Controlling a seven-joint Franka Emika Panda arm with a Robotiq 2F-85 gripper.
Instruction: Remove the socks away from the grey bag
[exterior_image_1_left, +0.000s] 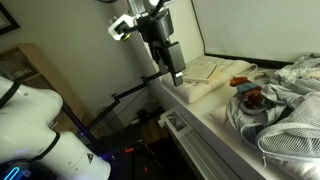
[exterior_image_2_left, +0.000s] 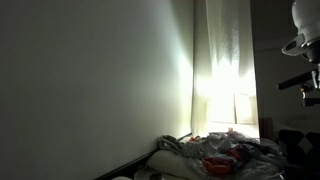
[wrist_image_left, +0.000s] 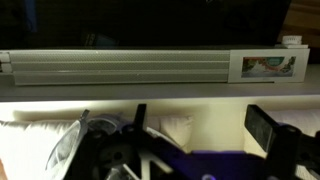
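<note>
Gripper is seen near the white pillow, with a booklet lying on it. Jaws are shown apart and empty only in wrist view.

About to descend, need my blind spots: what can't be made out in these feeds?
Socks: none separable in the laundry pile, backlit and dark in an exterior view.
Grey bag: cut by the right edge in an exterior view; folds hide its contents.
Red item: too small to identify.
</note>
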